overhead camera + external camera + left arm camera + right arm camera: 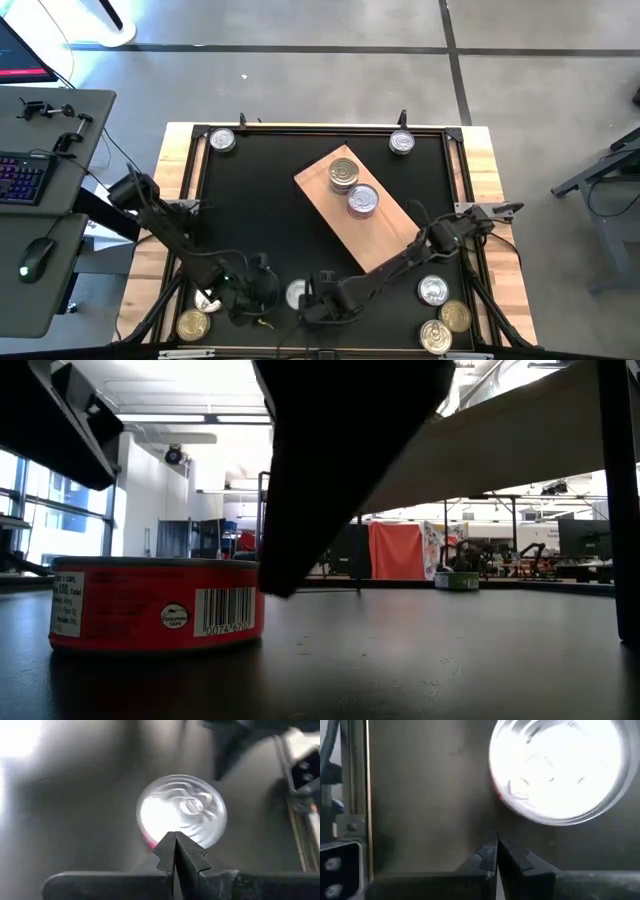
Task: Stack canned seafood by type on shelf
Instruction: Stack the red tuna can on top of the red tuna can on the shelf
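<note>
High view: a black counter [260, 215] with the wooden shelf [360, 205] lying slantwise near its middle, bearing two tins, one gold-lidded [343, 174] and one silver-lidded [362, 201], just beside each other. More tins at the far corners: one far left [222, 140], one far right [401, 142]. Near right corner: a cluster of three tins [444, 318]. Near left corner: a gold tin [193, 324], with another small silver one [207, 299] just beside it. Between the two claws, at the near edge: a silver-lidded tin [297, 293]. Left arm bent low from the left rim, left claw [262, 300] pointing toward that tin. Right arm stretched down and across from the right rim, right claw [318, 303] on the tin's other side.

Low view: a red-labelled tin [155, 603] standing flat on the counter, barcode facing out; dark arm parts looming above and beside it; another tin [456, 580] far off.

Left wrist view: left claw [175, 851] pinched fully together, tips meeting just at the rim of the silver-lidded tin [182, 810], holding nothing.

Right wrist view: right claw [497, 852] likewise pressed closed and empty, tips near but apart from the bright tin [560, 770].
</note>
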You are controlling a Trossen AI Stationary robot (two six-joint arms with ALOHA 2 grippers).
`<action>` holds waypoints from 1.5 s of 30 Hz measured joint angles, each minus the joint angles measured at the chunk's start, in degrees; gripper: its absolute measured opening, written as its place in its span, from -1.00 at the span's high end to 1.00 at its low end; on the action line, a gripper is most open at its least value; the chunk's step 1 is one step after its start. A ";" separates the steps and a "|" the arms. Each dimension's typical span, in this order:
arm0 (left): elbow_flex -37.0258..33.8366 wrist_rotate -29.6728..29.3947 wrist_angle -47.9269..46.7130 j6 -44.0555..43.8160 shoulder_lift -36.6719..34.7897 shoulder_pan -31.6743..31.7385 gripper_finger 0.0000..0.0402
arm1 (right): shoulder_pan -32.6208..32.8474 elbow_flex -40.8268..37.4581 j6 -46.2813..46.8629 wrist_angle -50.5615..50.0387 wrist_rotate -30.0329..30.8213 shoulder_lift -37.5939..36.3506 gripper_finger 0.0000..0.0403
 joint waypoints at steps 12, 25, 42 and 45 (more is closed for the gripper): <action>0.04 2.62 4.67 0.63 6.35 0.65 1.00 | -2.73 0.01 -2.03 -2.60 1.60 1.21 1.00; 0.20 1.52 6.02 0.77 8.67 0.64 1.00 | -2.64 0.01 -1.77 0.81 2.10 1.53 1.00; 0.15 1.05 2.32 0.72 8.67 -0.39 1.00 | -2.58 8.48 -3.10 -3.18 2.65 1.05 1.00; 0.12 0.45 2.35 0.71 8.73 -0.64 1.00 | -2.59 9.27 -3.10 -3.07 2.67 1.05 1.00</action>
